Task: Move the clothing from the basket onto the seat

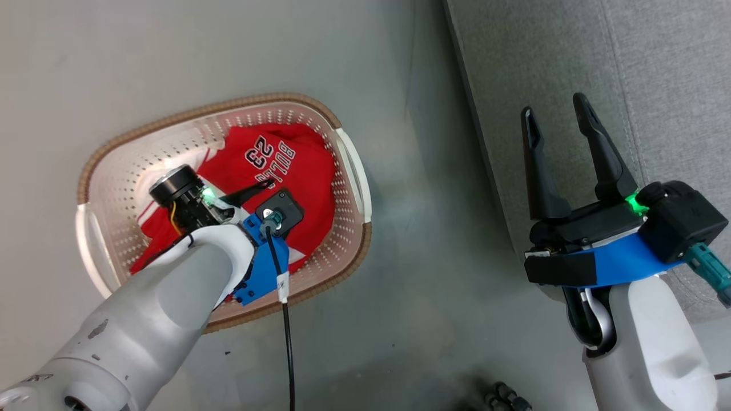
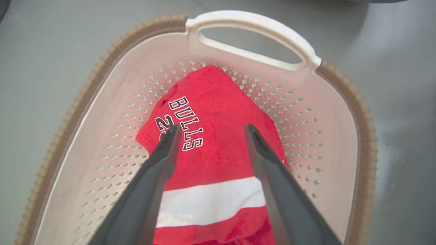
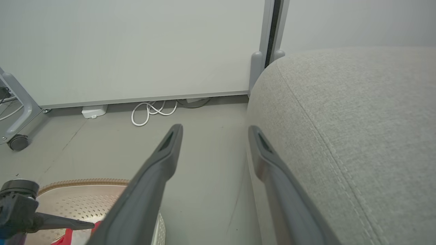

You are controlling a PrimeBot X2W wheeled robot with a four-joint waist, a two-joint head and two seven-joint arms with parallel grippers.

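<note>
The grey seat (image 1: 657,85) lies at the right, apart from the basket (image 1: 131,171), which stands on the floor (image 1: 422,285). The red clothing (image 1: 302,182) lies inside the basket. The left gripper (image 2: 213,129) hangs over the clothing, fingers spread, gripping nothing. The right gripper (image 1: 555,105) hovers at the seat's edge, also spread and empty.

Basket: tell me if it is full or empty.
Partly filled: red clothing lettered BULLS lies bunched in the basket, well below the rim, with bare perforated walls around it.
</note>
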